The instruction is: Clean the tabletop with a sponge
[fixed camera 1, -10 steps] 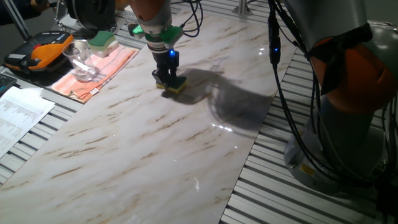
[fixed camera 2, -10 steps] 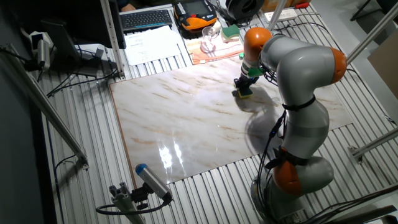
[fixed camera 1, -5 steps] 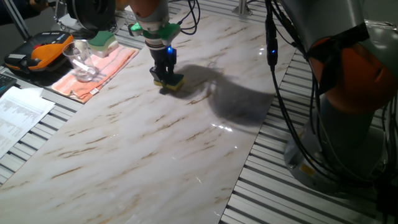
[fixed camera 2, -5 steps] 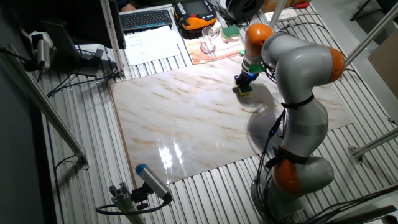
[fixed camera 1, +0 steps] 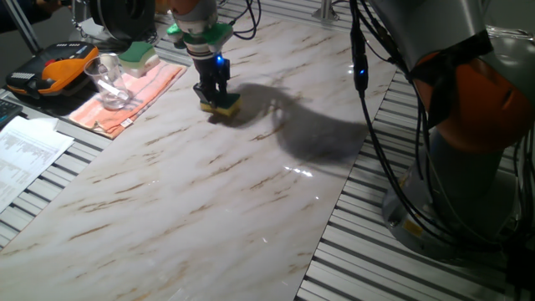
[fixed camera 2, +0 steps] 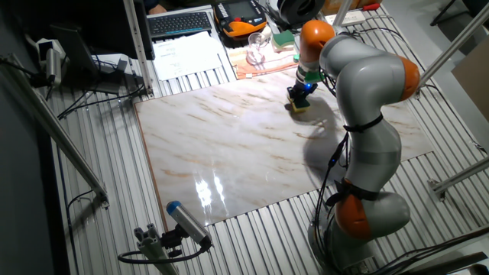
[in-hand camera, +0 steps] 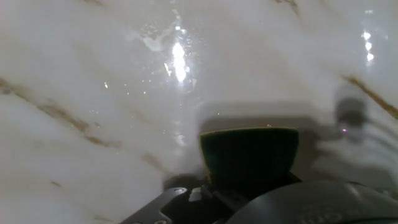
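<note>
one fixed view: gripper (fixed camera 1: 216,97) clenched on the sponge (fixed camera 1: 221,104), dark green face up between the fingers, yellow foam down on the tabletop (fixed camera 1: 209,192). Position is near the slab's far edge, close to the pink cloth (fixed camera 1: 129,94).
one fixed view, neighbours: glass cup (fixed camera 1: 107,79) stands on the cloth, contents cannot be told, looks empty. A paler sponge (fixed camera 1: 138,53) lies just past the cloth, off the slab.
the other fixed view: sponge (fixed camera 2: 299,105) pressed flat on the marble (fixed camera 2: 229,153) at the far edge, arm (fixed camera 2: 367,99) arched over the slab. Cup (fixed camera 2: 255,50) and cloth (fixed camera 2: 263,65) lie just beyond that edge on the grey slats (fixed camera 2: 99,191).
hand view: sponge (in-hand camera: 249,152) dark top fills the lower middle, gripper (in-hand camera: 249,199) body below it, fingers not resolved. Wet sheen and specks on the slab (in-hand camera: 93,74) ahead.
risk 1: stroke running on toward the far edge could overrun the slab, snag the cloth and tip the cup.
risk 2: too much down-force on soft foam may twist the sponge out of the grip.
risk 3: most of the slab looks unwiped in my judgement; coverage gap near the front edge.
</note>
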You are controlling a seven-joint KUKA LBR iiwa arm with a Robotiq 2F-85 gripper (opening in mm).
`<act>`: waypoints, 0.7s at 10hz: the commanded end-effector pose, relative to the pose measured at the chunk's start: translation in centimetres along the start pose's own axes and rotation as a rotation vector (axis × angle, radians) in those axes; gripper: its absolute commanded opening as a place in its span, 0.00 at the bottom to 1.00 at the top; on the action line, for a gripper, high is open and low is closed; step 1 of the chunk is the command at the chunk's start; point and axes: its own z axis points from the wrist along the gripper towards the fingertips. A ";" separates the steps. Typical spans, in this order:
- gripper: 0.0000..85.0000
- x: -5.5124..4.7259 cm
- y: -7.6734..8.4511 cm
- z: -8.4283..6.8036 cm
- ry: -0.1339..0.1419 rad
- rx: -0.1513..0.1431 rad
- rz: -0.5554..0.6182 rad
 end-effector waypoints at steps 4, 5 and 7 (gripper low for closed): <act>0.00 -0.5 -0.1 0.7 0.000 -0.006 -0.002; 0.00 -0.7 0.0 0.9 0.000 -0.006 -0.002; 0.00 -1.2 0.1 1.2 0.000 -0.007 0.000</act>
